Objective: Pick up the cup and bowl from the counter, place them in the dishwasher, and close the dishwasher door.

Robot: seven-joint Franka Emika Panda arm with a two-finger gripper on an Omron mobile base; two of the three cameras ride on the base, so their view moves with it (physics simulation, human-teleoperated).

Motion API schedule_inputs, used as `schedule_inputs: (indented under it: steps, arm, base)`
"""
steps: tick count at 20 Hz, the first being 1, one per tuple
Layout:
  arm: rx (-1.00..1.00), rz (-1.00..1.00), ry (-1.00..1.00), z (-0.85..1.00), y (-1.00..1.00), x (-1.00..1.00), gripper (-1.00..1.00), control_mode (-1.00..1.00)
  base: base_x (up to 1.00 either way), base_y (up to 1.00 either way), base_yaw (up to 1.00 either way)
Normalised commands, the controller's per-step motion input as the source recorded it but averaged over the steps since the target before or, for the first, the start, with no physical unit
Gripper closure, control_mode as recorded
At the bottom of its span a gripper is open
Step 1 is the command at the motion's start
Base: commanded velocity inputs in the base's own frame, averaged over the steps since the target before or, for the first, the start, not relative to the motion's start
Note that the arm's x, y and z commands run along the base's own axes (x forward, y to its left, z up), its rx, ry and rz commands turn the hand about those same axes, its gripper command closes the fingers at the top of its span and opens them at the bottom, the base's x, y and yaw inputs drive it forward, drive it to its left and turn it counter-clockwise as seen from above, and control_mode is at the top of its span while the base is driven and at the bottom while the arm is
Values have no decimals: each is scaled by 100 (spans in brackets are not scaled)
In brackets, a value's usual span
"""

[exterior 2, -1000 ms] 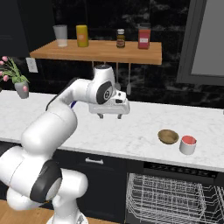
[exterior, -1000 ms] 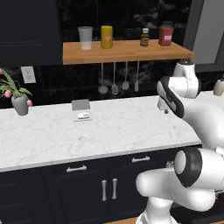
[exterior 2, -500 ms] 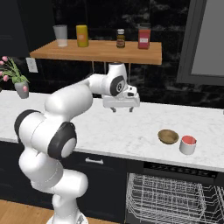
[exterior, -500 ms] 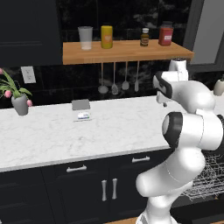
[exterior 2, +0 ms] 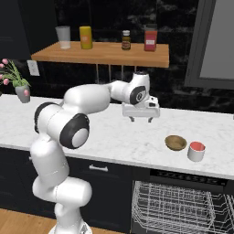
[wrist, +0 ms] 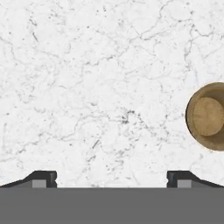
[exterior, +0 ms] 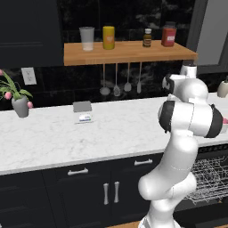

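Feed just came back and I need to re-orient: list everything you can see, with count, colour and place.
counter: 1, white marble, over dark navy cabinets
bowl: 1, brown, on counter right of gripper
cup: 1, white with red inside, beside bowl
dishwasher: 1, black, open, silver wire rack out, below cup
wooden shelf: 1, on wall; holds clear glass, yellow container, dark bottle, red jar
hanging utensils: 4, silver, under shelf
potted plant: 1, pink flowers, counter's left end
small grey item: 1, mid-counter
wall outlet: 1, white
gripper: 1, open, above counter, empty
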Motion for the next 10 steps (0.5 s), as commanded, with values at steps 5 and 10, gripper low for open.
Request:
schedule_inputs:
  steps: [5, 10]
  arm:
    - [0, 0, 1, -46, -24, 22, -100, -100]
    - [0, -1, 4, -33, -40, 44, -100, -100]
  base:
    - [0, 0, 0]
    - [0, 0, 0]
